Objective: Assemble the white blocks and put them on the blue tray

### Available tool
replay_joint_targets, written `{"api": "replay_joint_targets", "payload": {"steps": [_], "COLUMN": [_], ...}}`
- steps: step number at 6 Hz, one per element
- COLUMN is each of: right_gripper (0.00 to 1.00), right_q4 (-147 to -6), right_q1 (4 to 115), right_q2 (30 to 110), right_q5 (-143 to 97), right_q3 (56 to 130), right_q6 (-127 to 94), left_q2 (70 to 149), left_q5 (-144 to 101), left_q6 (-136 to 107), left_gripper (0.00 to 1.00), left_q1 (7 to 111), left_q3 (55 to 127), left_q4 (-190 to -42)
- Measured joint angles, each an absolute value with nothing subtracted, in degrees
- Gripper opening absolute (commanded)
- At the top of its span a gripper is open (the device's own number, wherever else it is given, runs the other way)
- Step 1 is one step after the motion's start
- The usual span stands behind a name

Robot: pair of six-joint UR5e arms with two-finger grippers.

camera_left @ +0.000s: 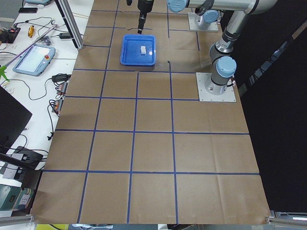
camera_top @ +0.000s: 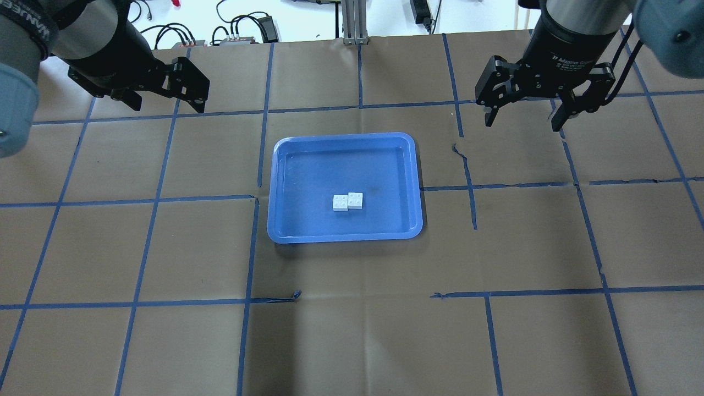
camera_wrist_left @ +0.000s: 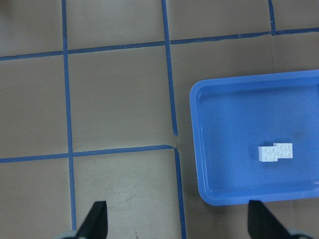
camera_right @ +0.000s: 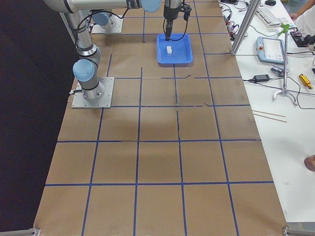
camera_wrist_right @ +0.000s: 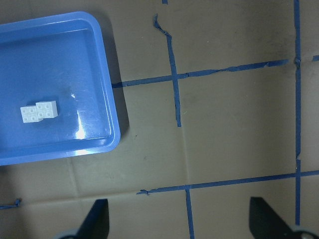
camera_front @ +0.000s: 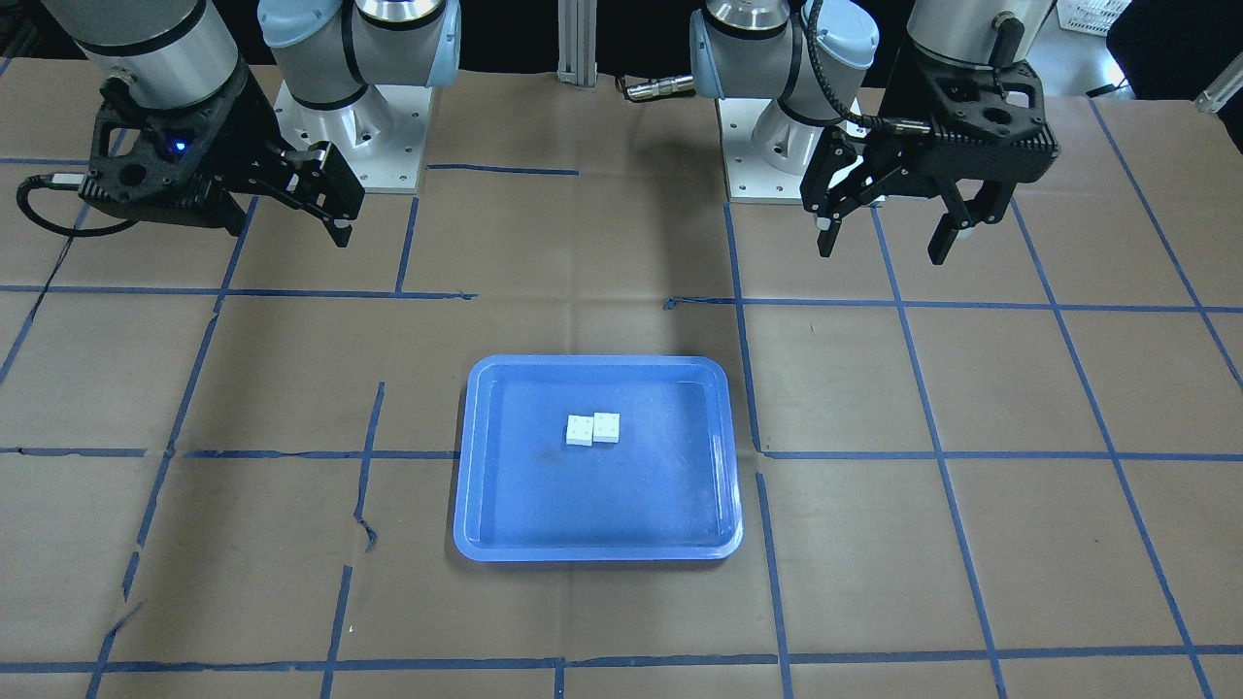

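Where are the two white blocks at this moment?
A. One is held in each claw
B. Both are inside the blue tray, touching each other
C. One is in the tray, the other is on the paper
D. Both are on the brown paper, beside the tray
B: the white blocks lie together on the floor of the blue tray, while the left claw and the right claw are open and hold nothing.

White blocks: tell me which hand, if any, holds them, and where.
Nothing is held. The left hand and right hand are open and empty; the white blocks lie in the blue tray.
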State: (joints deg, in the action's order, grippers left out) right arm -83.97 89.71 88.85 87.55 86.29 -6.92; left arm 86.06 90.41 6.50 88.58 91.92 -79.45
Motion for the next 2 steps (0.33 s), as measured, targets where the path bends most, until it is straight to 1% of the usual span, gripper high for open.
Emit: {"api": "replay_joint_targets", "payload": {"steps": [2], "right_gripper": [1.00], "right_q4": [-83.88], "right_q1": [89.73], "right_q2": [88.98], "right_q5": [89.44], "right_q3": [86.38], "right_q6": [-6.97], "left_q2": [86.13], "left_q5": [90.49], "left_q6": [6.46], "left_gripper": [0.99], "left_q1": [88.57], "left_q3": [91.93], "left_q4": [-79.42]}}
